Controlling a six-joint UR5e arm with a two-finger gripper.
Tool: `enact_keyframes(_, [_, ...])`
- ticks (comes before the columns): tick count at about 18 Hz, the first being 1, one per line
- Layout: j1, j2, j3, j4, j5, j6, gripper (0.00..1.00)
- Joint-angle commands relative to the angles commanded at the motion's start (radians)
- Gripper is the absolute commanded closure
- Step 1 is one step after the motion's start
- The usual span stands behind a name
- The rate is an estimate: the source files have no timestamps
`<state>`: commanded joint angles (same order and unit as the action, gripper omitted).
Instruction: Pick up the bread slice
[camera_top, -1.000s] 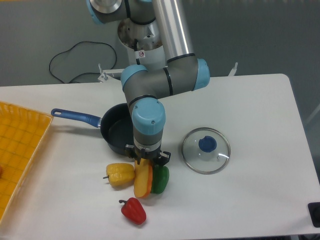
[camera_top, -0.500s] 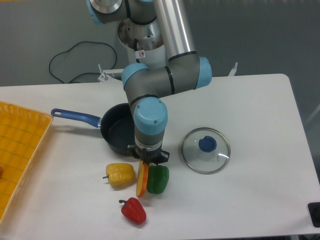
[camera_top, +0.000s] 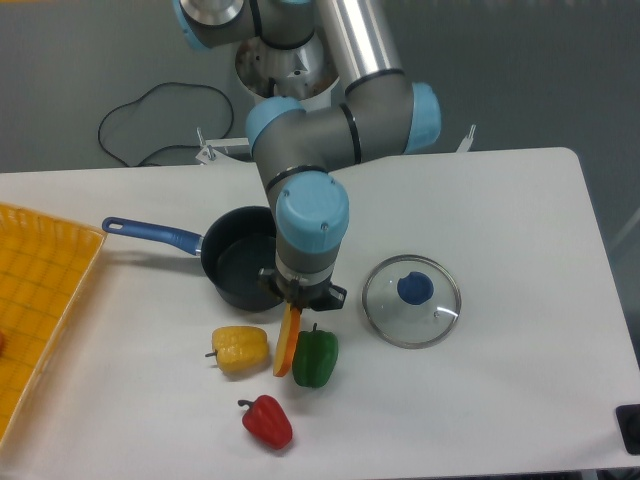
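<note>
The bread slice (camera_top: 287, 346) is a thin slab seen edge-on, orange crust showing, hanging tilted between the yellow pepper (camera_top: 241, 349) and the green pepper (camera_top: 316, 357). My gripper (camera_top: 296, 307) points straight down and is shut on the slice's top end. The slice's lower tip hangs clear above the table between the two peppers. The fingers are mostly hidden under the wrist.
A dark pot (camera_top: 233, 269) with a blue handle stands just behind the gripper. A glass lid (camera_top: 412, 301) with a blue knob lies to the right. A red pepper (camera_top: 267, 421) lies in front. A yellow basket (camera_top: 40, 300) is at the left edge.
The slice has turned from showing its broad face to being seen edge-on and has risen with the gripper. The arm has moved slightly up and to the right.
</note>
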<state>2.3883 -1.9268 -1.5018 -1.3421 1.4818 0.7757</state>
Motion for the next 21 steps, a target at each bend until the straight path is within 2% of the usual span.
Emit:
enact_keyframes(2, [0.014,0.02,0.012,-0.023,0.024,0.103,1.0])
enact_keyframes(6, [0.049,0.045,0.061,-0.149,0.078,0.299,1.0])
enact_keyframes(8, [0.068,0.051,0.075,-0.186,0.081,0.359,1.0])
enact_keyframes(21, [0.089,0.074,0.044,-0.186,0.101,0.378,1.0])
